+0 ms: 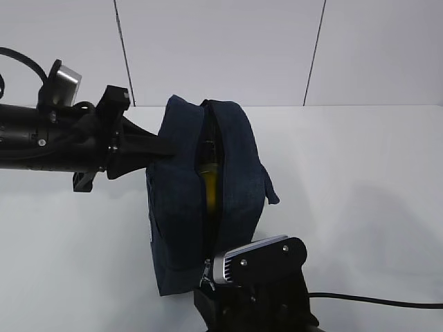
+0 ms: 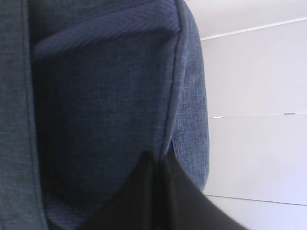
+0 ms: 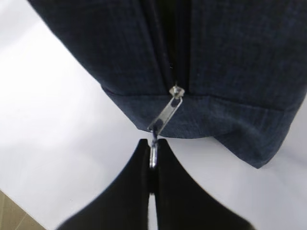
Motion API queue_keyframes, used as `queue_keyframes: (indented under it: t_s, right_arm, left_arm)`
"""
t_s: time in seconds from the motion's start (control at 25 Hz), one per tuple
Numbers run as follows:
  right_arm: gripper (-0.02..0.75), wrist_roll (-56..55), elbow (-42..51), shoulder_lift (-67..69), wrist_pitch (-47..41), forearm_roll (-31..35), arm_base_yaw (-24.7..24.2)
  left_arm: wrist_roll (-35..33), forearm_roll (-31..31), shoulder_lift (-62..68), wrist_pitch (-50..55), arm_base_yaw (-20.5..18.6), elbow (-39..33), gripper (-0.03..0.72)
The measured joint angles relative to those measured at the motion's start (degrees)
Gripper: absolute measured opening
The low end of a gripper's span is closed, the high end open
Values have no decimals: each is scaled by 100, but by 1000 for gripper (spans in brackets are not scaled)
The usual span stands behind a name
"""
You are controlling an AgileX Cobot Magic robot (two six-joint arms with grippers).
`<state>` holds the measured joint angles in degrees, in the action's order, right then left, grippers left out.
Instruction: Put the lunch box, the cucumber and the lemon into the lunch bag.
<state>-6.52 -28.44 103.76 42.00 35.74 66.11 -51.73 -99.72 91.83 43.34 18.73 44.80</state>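
Zipping the lunch bag point(image 1: 183, 200)

My right fingers point(image 3: 152, 160) pinch the ring pull point(image 3: 154, 143); left fingers point(image 2: 158, 165) clamp fabric. Next: pull steadily along the zipper.

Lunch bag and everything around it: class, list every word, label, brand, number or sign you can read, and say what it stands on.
None can be read.
The lunch bag shows plain navy fabric in all three views.
The zipper pull, pinched in the right hand, bears no legible marking.
The left hand grips the bag's fabric; no text there.
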Motion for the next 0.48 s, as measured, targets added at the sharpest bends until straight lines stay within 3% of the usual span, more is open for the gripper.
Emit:
queue_keyframes:
  t_s: [0.48]
  right_arm:
    - [8, 211, 0, -26, 23, 82, 0]
  left_arm:
    - [0, 11, 0, -59, 0, 0, -6]
